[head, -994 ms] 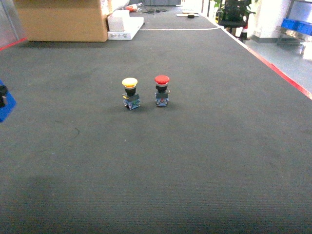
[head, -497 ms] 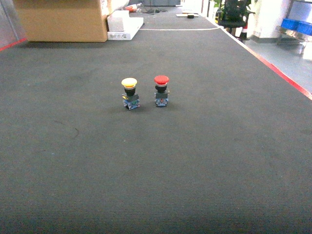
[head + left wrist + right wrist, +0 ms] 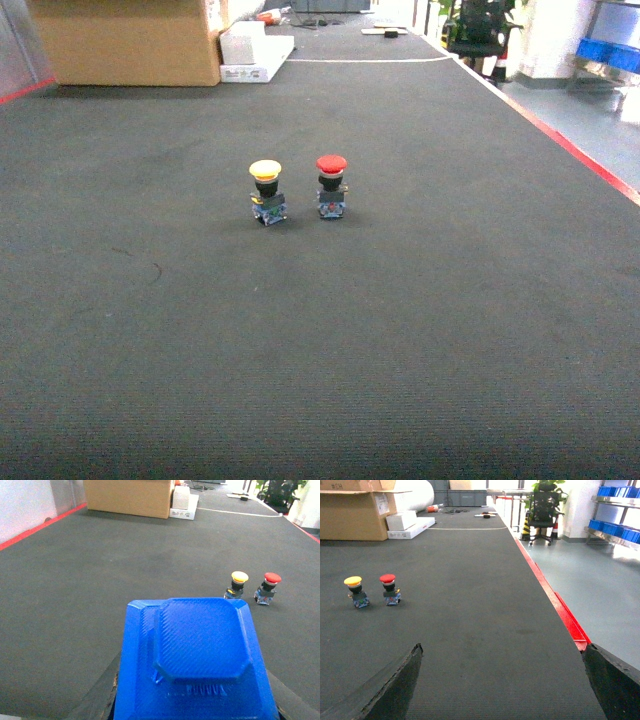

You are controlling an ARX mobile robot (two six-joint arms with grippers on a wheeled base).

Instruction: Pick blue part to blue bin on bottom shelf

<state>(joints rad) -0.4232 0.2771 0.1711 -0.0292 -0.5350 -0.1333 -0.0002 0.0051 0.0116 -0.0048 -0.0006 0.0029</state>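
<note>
The blue part point(image 3: 200, 640), a blocky blue piece with a raised octagonal face, fills the lower middle of the left wrist view. My left gripper point(image 3: 195, 682) is shut on it, with a dark finger point(image 3: 102, 692) showing on either side. In the right wrist view my right gripper point(image 3: 501, 650) stands open over bare dark carpet with nothing between its fingers. Neither gripper appears in the head view. Blue bins point(image 3: 612, 527) sit on a steel rack point(image 3: 620, 539) far to the right; I cannot tell which one is the task's bin or which level it is on.
A yellow-capped push button point(image 3: 266, 192) and a red-capped push button point(image 3: 331, 185) stand side by side on the carpet. A cardboard box point(image 3: 130, 40) and white boxes point(image 3: 255, 50) lie at the far end. A red floor line point(image 3: 585, 160) edges the carpet on the right.
The blue piece and dark gripper seen at the left edge of the head view one second ago have left that view. The two push buttons have not moved.
</note>
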